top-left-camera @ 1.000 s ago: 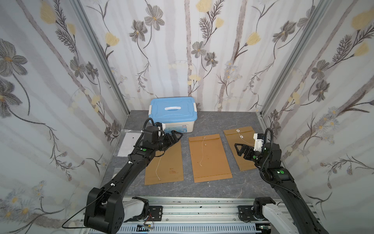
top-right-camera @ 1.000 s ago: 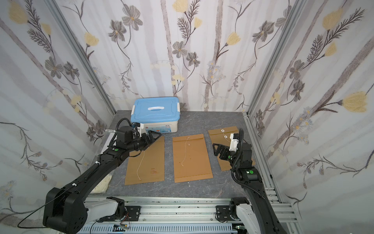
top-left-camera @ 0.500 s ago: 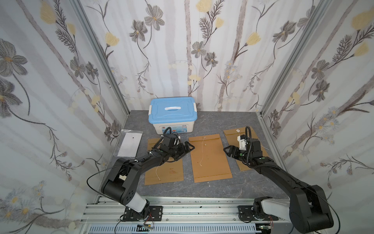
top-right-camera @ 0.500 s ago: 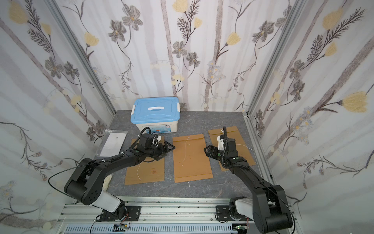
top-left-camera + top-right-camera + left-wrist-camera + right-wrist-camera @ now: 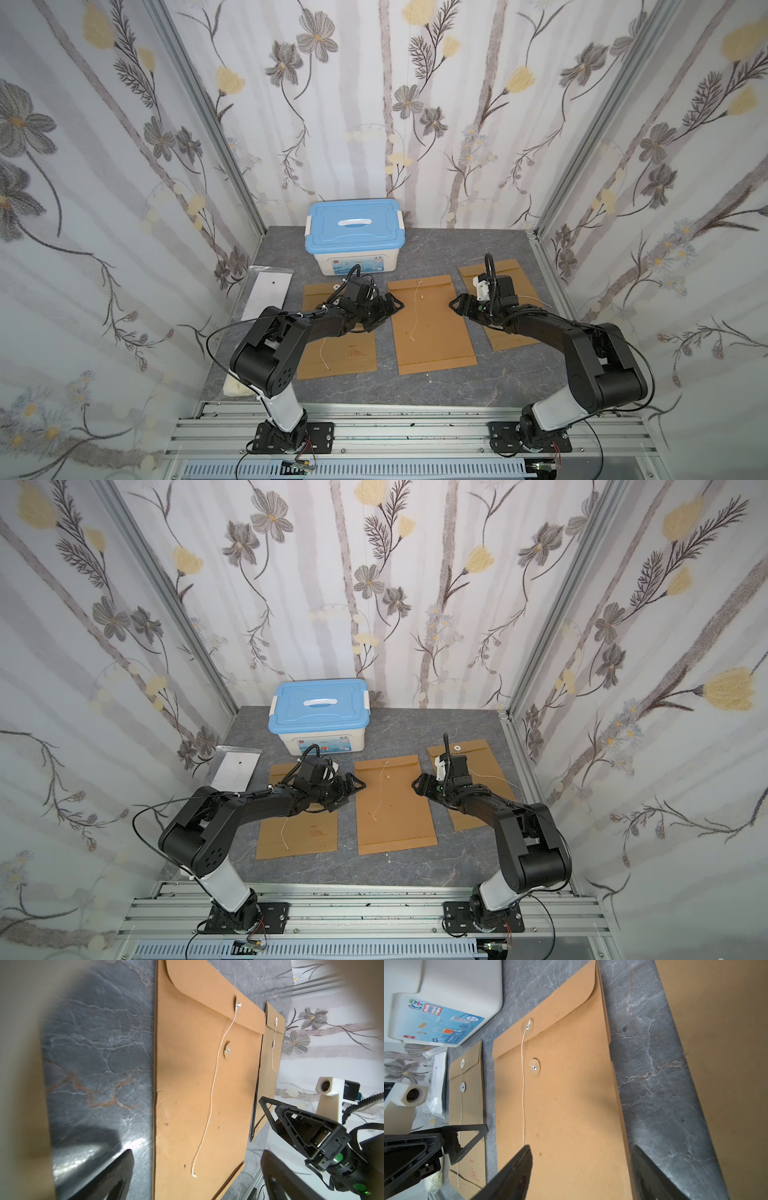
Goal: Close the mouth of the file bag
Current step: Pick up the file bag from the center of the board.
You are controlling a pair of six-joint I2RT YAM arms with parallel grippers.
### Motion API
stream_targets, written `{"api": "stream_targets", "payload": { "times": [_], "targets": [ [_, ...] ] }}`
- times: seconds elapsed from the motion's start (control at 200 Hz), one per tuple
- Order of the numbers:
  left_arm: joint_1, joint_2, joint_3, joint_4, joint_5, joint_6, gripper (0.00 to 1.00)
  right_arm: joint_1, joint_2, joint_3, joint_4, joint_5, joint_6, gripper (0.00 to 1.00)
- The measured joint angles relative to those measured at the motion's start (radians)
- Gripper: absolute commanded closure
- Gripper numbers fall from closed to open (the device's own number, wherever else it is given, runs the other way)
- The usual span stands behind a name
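Kraft-paper file bag (image 5: 432, 324), middle of 3, qty 1, task item: lies flat on grey marble-look counter (image 5: 457, 249), mouth end twd back wall, directly betw. the two arms, prob. so either can reach it. Flap (image 5: 550, 1012) is folded down over the body but not fastened. White string (image 5: 417, 316) hangs off flap button (image 5: 527, 1026), runs past lower button (image 5: 534, 1067) w/o a turn round it and trails loose down the face, so closing looks not yet done. Left end effector (image 5: 397, 302): low at bag's left edge, approx. level w/ the buttons, jaws spread wide, nothing in them; whether a tip touches the paper can't be told. Right end effector (image 5: 454, 302): mirror position at right edge, pointing inward, fingers (image 5: 517, 1167) apart w/ only bare paper and counter betw. them, closing, holding nothing. Judged reason for pose: both face the string area, one likely to pin the flap, the other to take the string. Other items: file bag no. 2 (image 5: 353, 361) just left, partly under left arm, string also loose; file bag no. 3 (image 5: 509, 267) just right, partly under right arm; blue-lidded storage box (image 5: 355, 232) at back, lid on; clear sleeve w/ white sheet (image 5: 268, 291) at counter's left edge.
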Motion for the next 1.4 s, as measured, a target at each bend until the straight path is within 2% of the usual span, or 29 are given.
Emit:
{"api": "stream_targets", "payload": {
  "times": [0.365,0.575,0.749,0.904,0.974,1.044,1.114,1.234,1.339,1.399],
  "targets": [
    [-0.022,0.039,-0.010,0.092,-0.023,-0.030,0.04,0.021,0.060,0.002,0.005,0.003,0.002,0.27],
    [-0.025,0.058,-0.011,0.139,-0.023,-0.034,0.04,0.022,0.080,-0.010,0.080,-0.007,0.003,0.29],
    [-0.028,0.058,-0.019,0.158,-0.026,-0.037,0.04,0.021,0.095,-0.029,0.139,-0.027,0.005,0.45],
    [-0.030,0.058,-0.023,0.167,-0.033,-0.037,0.04,0.018,0.097,-0.036,0.145,-0.048,0.011,0.51],
    [-0.031,0.058,-0.024,0.170,-0.033,-0.037,0.04,0.016,0.097,-0.038,0.141,-0.049,0.011,0.64],
    [-0.031,0.058,-0.027,0.174,-0.034,-0.037,0.04,0.013,0.097,-0.038,0.130,-0.049,0.011,0.66],
    [-0.031,0.057,-0.027,0.176,-0.036,-0.037,0.04,0.009,0.100,-0.037,0.130,-0.052,0.010,0.80],
    [-0.032,0.057,-0.027,0.178,-0.041,-0.038,0.04,0.008,0.107,-0.035,0.130,-0.053,0.011,0.84],
    [-0.033,0.056,-0.027,0.177,-0.044,-0.038,0.03,0.008,0.107,-0.034,0.130,-0.056,0.007,1.00],
    [-0.034,0.055,-0.027,0.176,-0.048,-0.038,0.03,0.008,0.098,-0.034,0.129,-0.061,0.009,1.00]
  ]
}}
